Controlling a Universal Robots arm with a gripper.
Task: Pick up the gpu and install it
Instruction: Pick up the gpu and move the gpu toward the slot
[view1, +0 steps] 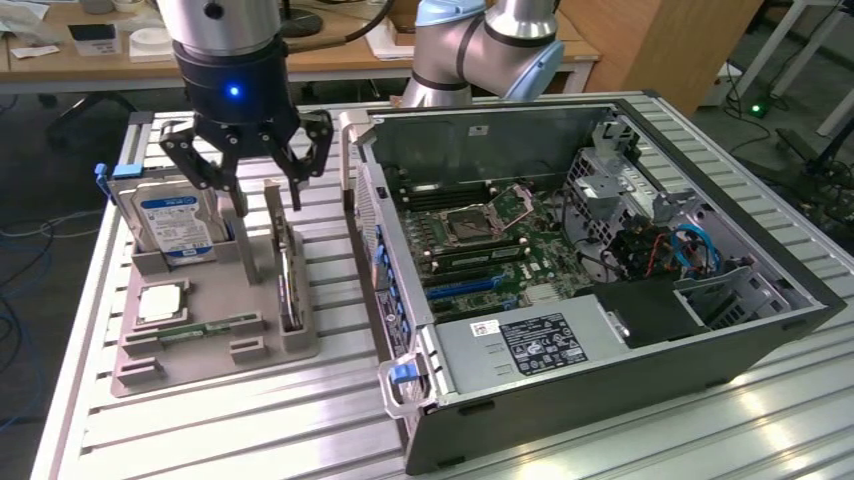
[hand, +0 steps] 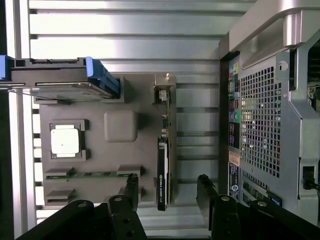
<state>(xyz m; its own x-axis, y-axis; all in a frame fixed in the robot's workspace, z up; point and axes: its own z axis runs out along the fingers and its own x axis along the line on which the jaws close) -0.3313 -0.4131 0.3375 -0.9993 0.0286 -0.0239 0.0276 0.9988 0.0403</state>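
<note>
room: office desk (view1: 334, 60) behind | surface: slatted aluminium table (view1: 240, 430) | open PC case (view1: 574, 250), right of exterior view | grey parts tray (view1: 200, 365), left | gpu (view1: 286, 275) on edge in tray slot | claw (view1: 260, 190) wide open, empty, above gpu (best, I judge: straddle thin faces squarely, clear of hard drive (view1: 171, 220))

A robot arm (view1: 461, 45) made of smooth silver-grey tubes, with rounded joints capped in pale blue. Its last segment is a silver cylinder that meets a glossy black round housing (view1: 230, 70), where a small blue light (view1: 235, 92) glows. Under the housing is a black gripper (view1: 258, 195) built of bare linkage bars, forming two jointed fingers (view1: 200, 160) that narrow to slim tips. Seen from the wrist view, the matte black links carry round silvery pivot pins (hand: 116, 199).
</note>
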